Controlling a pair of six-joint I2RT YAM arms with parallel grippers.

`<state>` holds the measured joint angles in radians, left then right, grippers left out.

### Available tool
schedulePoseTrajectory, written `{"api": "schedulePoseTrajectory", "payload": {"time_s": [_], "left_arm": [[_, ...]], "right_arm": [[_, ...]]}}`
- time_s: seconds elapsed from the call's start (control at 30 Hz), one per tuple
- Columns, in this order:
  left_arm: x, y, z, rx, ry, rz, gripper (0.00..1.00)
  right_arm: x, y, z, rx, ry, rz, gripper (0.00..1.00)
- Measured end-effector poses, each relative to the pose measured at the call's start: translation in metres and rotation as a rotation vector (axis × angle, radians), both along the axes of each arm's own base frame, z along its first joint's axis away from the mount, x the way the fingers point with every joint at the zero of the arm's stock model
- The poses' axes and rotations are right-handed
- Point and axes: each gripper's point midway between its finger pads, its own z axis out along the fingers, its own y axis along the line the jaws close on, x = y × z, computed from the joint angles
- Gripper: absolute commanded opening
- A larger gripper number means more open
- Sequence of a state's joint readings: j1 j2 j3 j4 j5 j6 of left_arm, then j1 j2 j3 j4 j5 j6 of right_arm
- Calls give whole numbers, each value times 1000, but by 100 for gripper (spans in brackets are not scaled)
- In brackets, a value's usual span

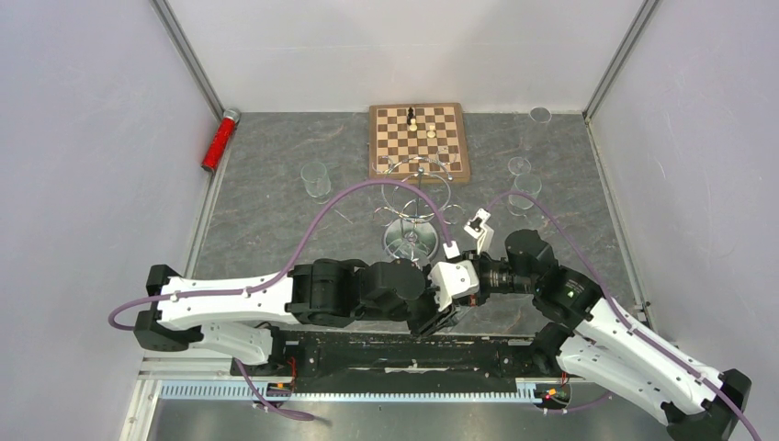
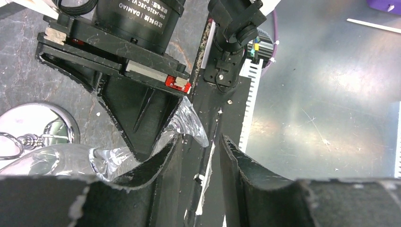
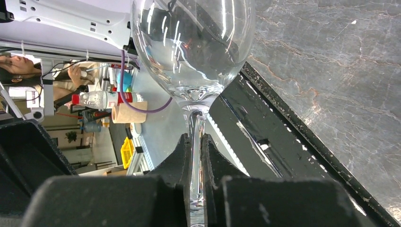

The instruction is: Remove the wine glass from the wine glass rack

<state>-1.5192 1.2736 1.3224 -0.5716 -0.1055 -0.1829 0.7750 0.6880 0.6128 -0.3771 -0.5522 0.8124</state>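
1. The wine glass (image 3: 194, 47) is off the rack (image 1: 409, 241). It hangs in the air over the near edge of the tabletop (image 1: 276, 230), on the near side of the rack's mirrored base.
2. The right gripper (image 3: 196, 146) is clamped on the stem just below the bowl, fingers pressed tight to the glass on both sides.
3. The left gripper (image 2: 202, 151) has its jaws apart and grips nothing. One finger lies just beside the stem near the foot; whether it touches is hard to tell.
4. Judged from this, the lifting-off is done. What seems left is for the left arm to take the glass from the right arm and set it down on a bare patch.
5. The rack's loops look bare from above, though thin wire and clear glass make that uncertain.
6. Around it:
   - a chessboard (image 1: 419, 142) with a few pieces at the far edge, just behind the rack
   - a red tube (image 1: 219, 140) in the far left corner
   - a tumbler (image 1: 316, 180) left of the rack
   - clear glassware (image 1: 524, 176) towards the right edge
7. In the way: the two wrists are crowded together, the rack is near, and the glassware on the right narrows the room for putting the glass down there.
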Motion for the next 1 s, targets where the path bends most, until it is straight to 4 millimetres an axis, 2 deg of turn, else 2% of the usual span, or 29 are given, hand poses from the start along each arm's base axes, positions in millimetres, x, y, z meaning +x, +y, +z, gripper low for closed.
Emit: {"api": "schedulePoseTrajectory", "payload": {"time_s": [0.27,0.53,0.67,0.9,1.0], "left_arm": [[-1,5,0,-9,9,3,43],[3,17,24,-116,23,49,46],[8,23,40,-181,48,109,51],[20,37,55,-247,79,221,62],[25,44,63,-277,88,260,70]], "right_arm": [[-1,-3,2,1,-53,17,0],[0,-6,10,10,-163,48,0],[2,-6,19,16,-249,70,0],[7,-11,30,17,-410,89,0],[9,-14,33,13,-477,90,0]]}}
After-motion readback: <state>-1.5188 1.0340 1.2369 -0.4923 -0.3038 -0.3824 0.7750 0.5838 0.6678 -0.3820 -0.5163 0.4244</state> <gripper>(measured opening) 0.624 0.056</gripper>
